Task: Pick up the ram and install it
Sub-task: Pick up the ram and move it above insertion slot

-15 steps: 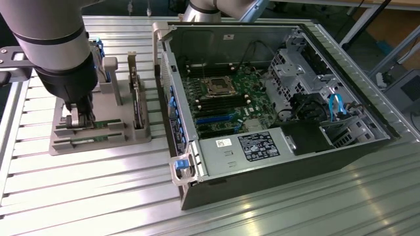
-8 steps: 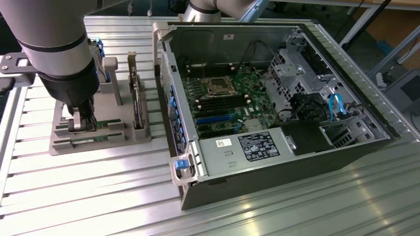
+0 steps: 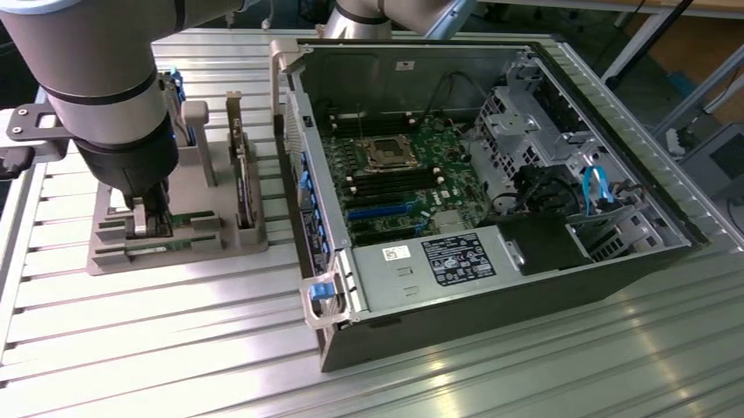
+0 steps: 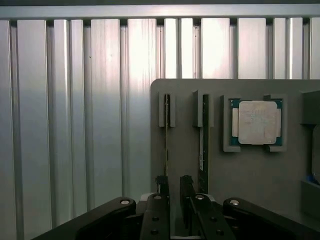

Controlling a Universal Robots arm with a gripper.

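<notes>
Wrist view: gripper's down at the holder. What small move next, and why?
Probably nudge the gripper sideways until the nearer ram sits mid-gap, before any closing: its edge seems to line up with one finger, not the open gap.

Bright light from above, strong glare.
White sheen streaks the slatted table (image 3: 489, 374); the gripper (image 4: 173, 182) sits in dark shadow.

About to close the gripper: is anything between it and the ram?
Nothing visible. The open gripper sits about midway along the ram in the gray holder; the second stick stands apart in the neighboring slot.
</notes>
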